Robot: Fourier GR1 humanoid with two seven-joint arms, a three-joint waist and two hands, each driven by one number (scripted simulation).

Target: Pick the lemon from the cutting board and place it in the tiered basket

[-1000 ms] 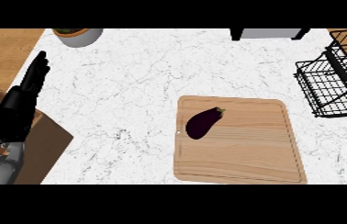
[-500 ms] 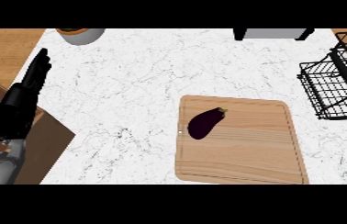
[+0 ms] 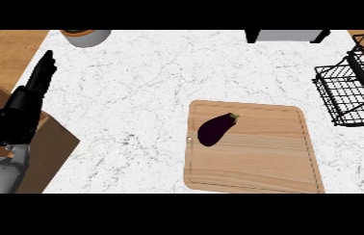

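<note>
No legible text, label, brand or number anywhere.

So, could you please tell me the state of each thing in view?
Eggplant: lying on the board, untouched.
Board: flat on the counter, bearing the eggplant.
Basket: at the right edge, partly cut off, apart from the board.
Left hand: open, resting at the left edge, holding nothing.
Right hand: not in view.

White marble counter (image 3: 142, 94) fills the view, wooden surface (image 3: 18, 51) at its left.
</note>
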